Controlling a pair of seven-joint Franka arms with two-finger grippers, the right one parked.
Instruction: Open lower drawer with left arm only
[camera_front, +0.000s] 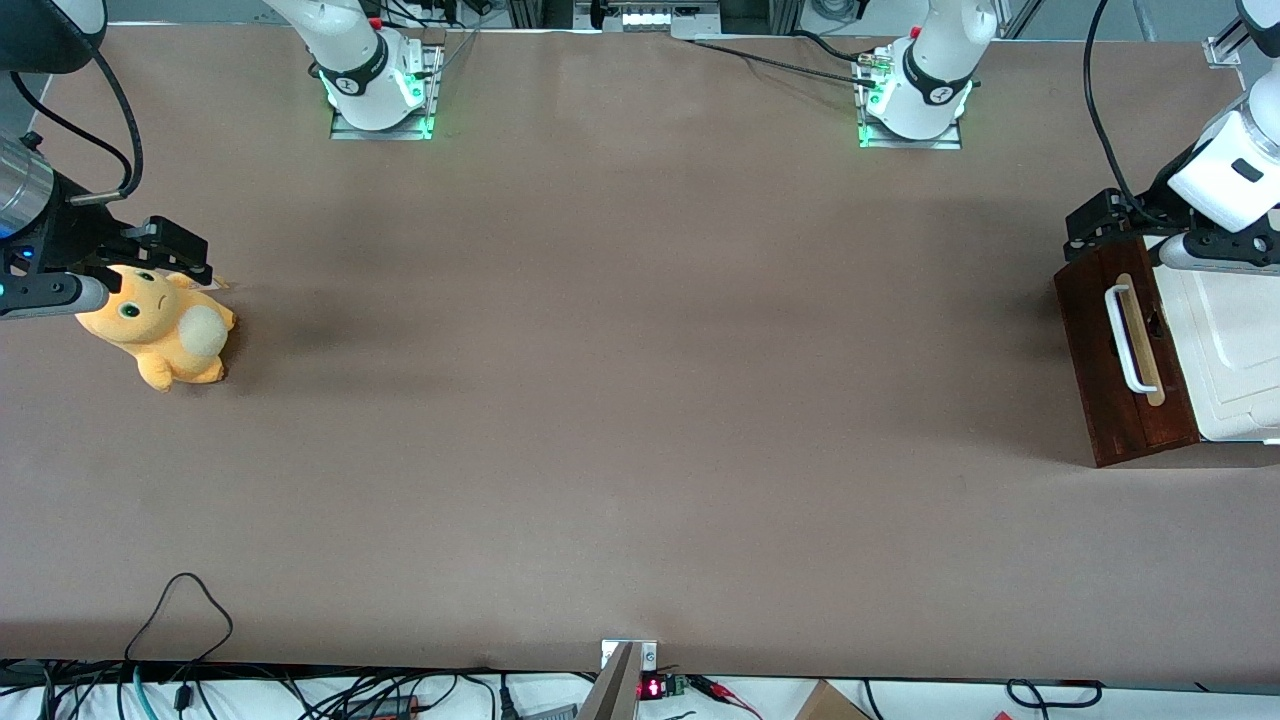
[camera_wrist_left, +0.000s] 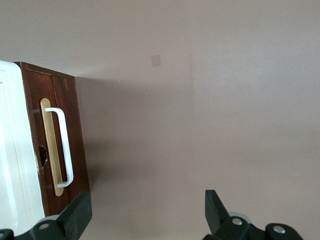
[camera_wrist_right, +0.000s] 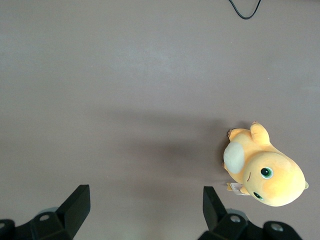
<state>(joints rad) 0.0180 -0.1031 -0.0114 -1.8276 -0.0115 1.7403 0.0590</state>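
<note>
The lower drawer (camera_front: 1105, 330) shows its dark reddish-brown front with a white bar handle (camera_front: 1123, 335) on a pale wood strip. The front sits close against the cream-white cabinet (camera_front: 1235, 340) at the working arm's end of the table. My left arm's gripper (camera_front: 1100, 222) hovers above the table by the drawer's upper corner, farther from the front camera than the handle. In the left wrist view the gripper (camera_wrist_left: 147, 215) is open, with only bare table between its black fingers (camera_wrist_left: 75, 215). The drawer front (camera_wrist_left: 77, 150) and handle (camera_wrist_left: 66, 150) lie beside it, not touched.
An orange plush toy (camera_front: 160, 325) lies at the parked arm's end of the table, also seen in the right wrist view as the plush (camera_wrist_right: 265, 170). A black cable loop (camera_front: 180, 610) rests near the table's front edge. Two arm bases (camera_front: 380, 90) stand along the back edge.
</note>
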